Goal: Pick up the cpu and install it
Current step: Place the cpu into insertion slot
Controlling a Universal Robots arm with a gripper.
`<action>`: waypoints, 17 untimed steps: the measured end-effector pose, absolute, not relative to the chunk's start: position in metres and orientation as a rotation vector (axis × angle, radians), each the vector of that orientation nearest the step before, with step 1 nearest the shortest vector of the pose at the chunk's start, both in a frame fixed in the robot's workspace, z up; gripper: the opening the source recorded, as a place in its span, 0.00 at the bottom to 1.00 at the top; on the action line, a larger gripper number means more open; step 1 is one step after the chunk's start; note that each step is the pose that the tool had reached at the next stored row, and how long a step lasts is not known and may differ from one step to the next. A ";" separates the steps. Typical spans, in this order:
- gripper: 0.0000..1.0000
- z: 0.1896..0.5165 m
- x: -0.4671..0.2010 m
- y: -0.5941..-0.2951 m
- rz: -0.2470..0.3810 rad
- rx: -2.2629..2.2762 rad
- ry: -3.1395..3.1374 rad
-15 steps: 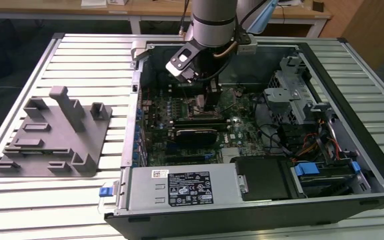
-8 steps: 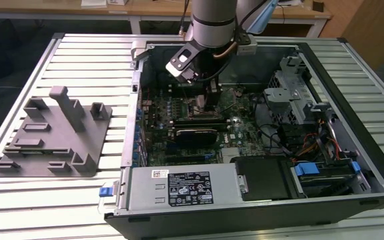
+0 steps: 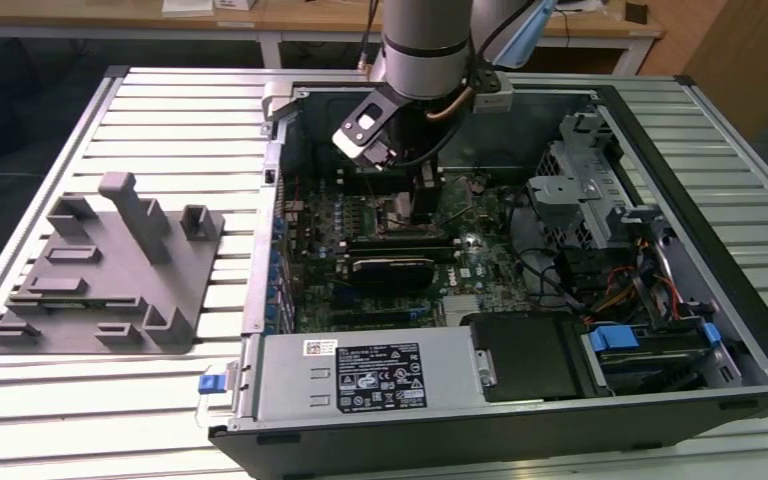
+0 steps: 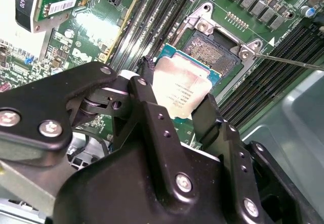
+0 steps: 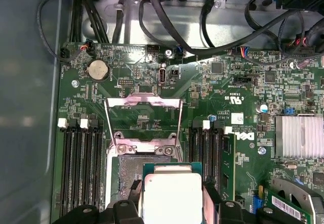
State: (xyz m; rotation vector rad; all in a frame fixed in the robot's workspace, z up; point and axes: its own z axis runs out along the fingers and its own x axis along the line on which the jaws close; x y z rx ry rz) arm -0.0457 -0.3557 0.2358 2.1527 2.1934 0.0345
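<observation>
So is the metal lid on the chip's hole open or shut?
Open. In the first wrist view the metal frame is flipped back, leaving the socket bare; the gripper holds the cpu partly over it.

The silvery-grey cylindrical robot arm (image 3: 424,40) hangs steeply from above in the exterior view, its wrist pointing down and the black two-fingered gripper (image 3: 423,195) at its lower end. In both wrist views the black fingers (image 4: 207,114) press against opposite edges of the small, flat, square silvery-grey cpu (image 4: 183,82), which lies level between them.
</observation>
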 end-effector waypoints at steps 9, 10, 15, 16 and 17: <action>0.55 0.235 -0.046 -0.353 0.035 2.159 2.187; 0.55 0.235 -0.046 -0.352 0.034 2.159 2.186; 0.55 0.233 -0.046 -0.351 0.033 2.164 2.180; 0.55 0.233 -0.046 -0.351 0.033 2.166 2.178; 0.55 0.232 -0.046 -0.351 0.032 2.169 2.175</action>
